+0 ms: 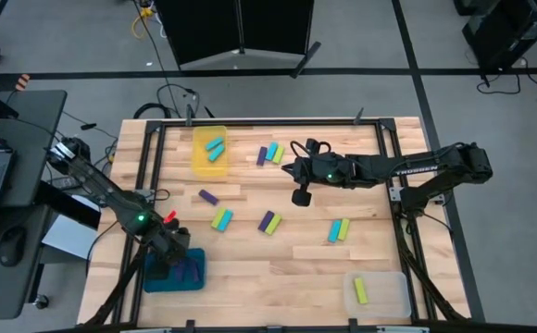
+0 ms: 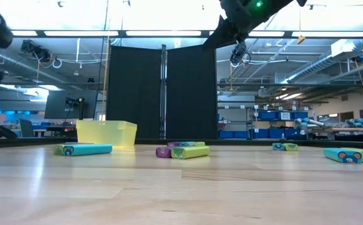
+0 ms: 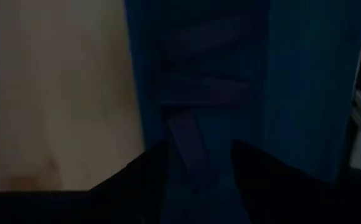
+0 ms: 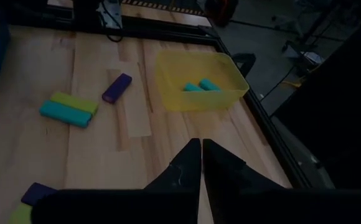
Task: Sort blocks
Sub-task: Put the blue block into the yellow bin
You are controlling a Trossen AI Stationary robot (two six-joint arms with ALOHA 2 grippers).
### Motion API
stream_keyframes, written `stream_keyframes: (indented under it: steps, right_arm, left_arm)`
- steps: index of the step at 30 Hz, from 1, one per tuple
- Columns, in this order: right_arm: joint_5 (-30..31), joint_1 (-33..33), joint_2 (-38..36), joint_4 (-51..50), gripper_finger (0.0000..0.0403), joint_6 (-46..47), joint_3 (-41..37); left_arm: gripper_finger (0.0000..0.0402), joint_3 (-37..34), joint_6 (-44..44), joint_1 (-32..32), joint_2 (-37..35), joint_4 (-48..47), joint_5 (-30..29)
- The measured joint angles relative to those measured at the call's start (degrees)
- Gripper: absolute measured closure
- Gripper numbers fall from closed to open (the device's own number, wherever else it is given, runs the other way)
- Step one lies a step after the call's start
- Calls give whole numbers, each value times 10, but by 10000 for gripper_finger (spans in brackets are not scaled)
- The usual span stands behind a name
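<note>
My left gripper (image 1: 181, 260) points down into the blue tray (image 1: 154, 283) at the table's near left. It is open, its fingers above a purple block (image 3: 189, 134) that lies in the tray beside other purple blocks (image 3: 199, 93). My right gripper (image 4: 201, 144) is shut on nothing and hangs high over the table's middle (image 1: 301, 196). Loose blocks lie flat on the wood: a purple one (image 1: 208, 197), a green-cyan pair (image 1: 222, 219), a purple-green pair (image 1: 268, 222), a cyan-green pair (image 1: 339, 229), and a few (image 1: 268, 154) farther back. My left gripper's fingers (image 3: 255, 168) are above the purple block's near end (image 3: 194, 155), clear of it. Neither finger touches it. The block lies in the blue tray.
A yellow tray (image 1: 197, 162) at the far left holds two cyan blocks (image 4: 200, 86). A clear tray (image 1: 393, 294) at the near right holds a yellow-green block (image 1: 361, 291). A metal frame (image 1: 250, 123) borders the table. The near middle of the wood is bare.
</note>
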Motion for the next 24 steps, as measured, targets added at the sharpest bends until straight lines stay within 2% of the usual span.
stream_keyframes:
  steps: [8, 15, 20, 24]
  right_arm:
    - [0, 6, 0, -15, 380, 2, 0]
    - [0, 12, 0, -36, 384, 3, 0]
    - [-9, 12, 9, -39, 391, 12, 0]
    - [-16, 12, 20, -34, 389, 22, 0]
  left_arm:
    - [276, 59, 63, 38, -1, -36, -94]
    - [388, 61, 181, 139, -3, 5, -110]
    - [390, 55, 280, 209, -3, 90, -109]
    - [396, 33, 339, 257, -3, 172, -85]
